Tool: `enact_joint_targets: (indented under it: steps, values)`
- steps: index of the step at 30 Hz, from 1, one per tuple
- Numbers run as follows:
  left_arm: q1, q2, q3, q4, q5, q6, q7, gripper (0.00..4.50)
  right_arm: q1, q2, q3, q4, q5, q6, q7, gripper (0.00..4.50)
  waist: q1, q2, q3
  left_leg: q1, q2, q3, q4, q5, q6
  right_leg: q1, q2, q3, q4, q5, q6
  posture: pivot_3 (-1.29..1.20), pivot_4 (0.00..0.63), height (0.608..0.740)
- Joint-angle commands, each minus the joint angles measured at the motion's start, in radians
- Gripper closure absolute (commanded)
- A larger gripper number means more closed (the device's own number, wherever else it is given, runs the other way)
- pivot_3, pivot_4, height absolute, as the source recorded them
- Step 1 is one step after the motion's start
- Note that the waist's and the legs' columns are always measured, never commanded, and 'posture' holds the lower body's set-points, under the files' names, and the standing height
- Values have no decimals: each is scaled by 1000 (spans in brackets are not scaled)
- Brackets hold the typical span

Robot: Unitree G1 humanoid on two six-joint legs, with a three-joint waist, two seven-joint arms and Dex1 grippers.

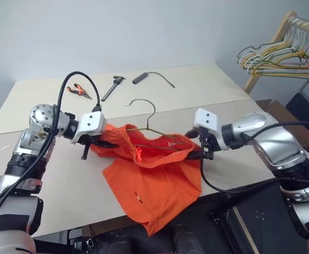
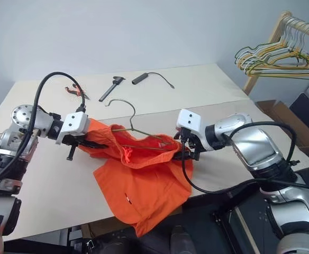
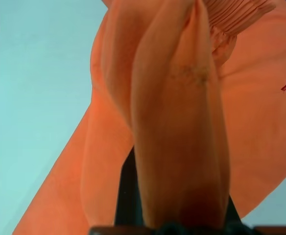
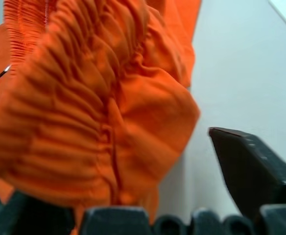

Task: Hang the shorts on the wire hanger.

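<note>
The bright orange shorts (image 1: 154, 185) lie bunched on the table (image 1: 48, 185), and one leg droops over its front edge. The wire hanger (image 1: 160, 134) rests along the raised waistband, its hook (image 1: 144, 103) pointing to the far side. My left gripper (image 1: 97, 143) is shut on the waistband's left end; the pinched fabric (image 3: 182, 122) bulges over its black finger (image 3: 126, 196). At the waistband's right end my right gripper (image 1: 198, 152) stands open. Gathered elastic (image 4: 84, 122) lies between its jaws, apart from one fingertip (image 4: 250, 166).
Orange-handled pliers (image 1: 79, 90), a black tool (image 1: 112, 87) and a black-handled tool with a bent wire (image 1: 150, 77) lie at the table's far side. A wooden rack with a bunch of wire hangers (image 1: 281, 55) stands at the back right. A cardboard box (image 2: 281, 114) sits beneath it.
</note>
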Motion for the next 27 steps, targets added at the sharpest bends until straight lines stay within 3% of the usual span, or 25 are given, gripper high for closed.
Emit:
enact_joint_targets:
  steps: [1, 9, 14, 20, 27]
  values:
    - [-27, -2, 6, -19, -6, -17, 0, 4500, -49, 14, 18, 11, -26, -11, 28, 1694, -5, 0, 0, 0, 0, 0, 0, 0, 0, 0, 0, 0, 0, 0, 0, -141, 43, 740]
    - [-25, -17, 0, -20, 6, -26, 17, 4500, -60, 35, 74, -12, -77, 2, 40, 4474, -11, 0, 0, 0, 0, -4, 0, 0, 0, 0, 0, 0, 1, 0, 0, -150, 34, 740]
    - [-26, -23, 7, -14, 2, -36, 19, 4500, -34, 30, 60, -33, -74, 19, 38, 4474, -11, 0, 0, 0, 0, -4, 0, 0, 0, -1, 0, 0, 1, 0, 0, -155, 33, 740]
    - [-47, -41, 41, 11, -31, -4, 42, 2805, 36, 1, 9, -92, -39, 73, 23, 4500, -11, 0, 0, -1, 0, -4, 1, 0, 0, 0, 0, -1, 1, 0, 0, -164, 35, 740]
    - [-80, -12, 139, 70, -86, 27, 90, 390, 217, -62, -149, -216, 36, 188, -55, 4500, -11, 0, 0, -1, 0, -5, 1, 0, 0, -1, 0, -1, 1, 0, 0, -178, 50, 740]
